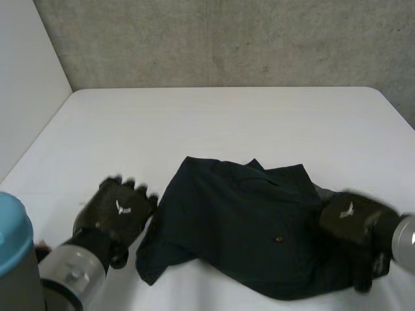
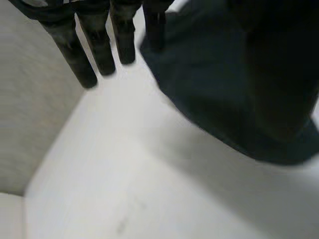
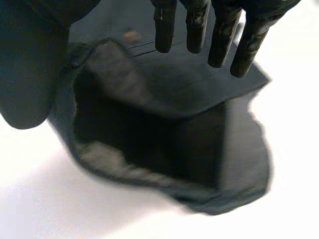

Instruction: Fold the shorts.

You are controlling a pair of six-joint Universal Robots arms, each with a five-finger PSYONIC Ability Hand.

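Shorts (image 1: 246,227) lie crumpled on the table (image 1: 214,123), near its front edge. Left hand (image 1: 120,210) sits beside their left edge, fingers straight and released. Right hand (image 1: 350,217) moves above their right edge, fingers (image 3: 195,30) straight, thumb indistinct.

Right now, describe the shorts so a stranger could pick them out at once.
On the white table, look at the near side, between the left hand and the right hand. The shorts are the rumpled dark navy cloth there, the only garment, with one small brown button.
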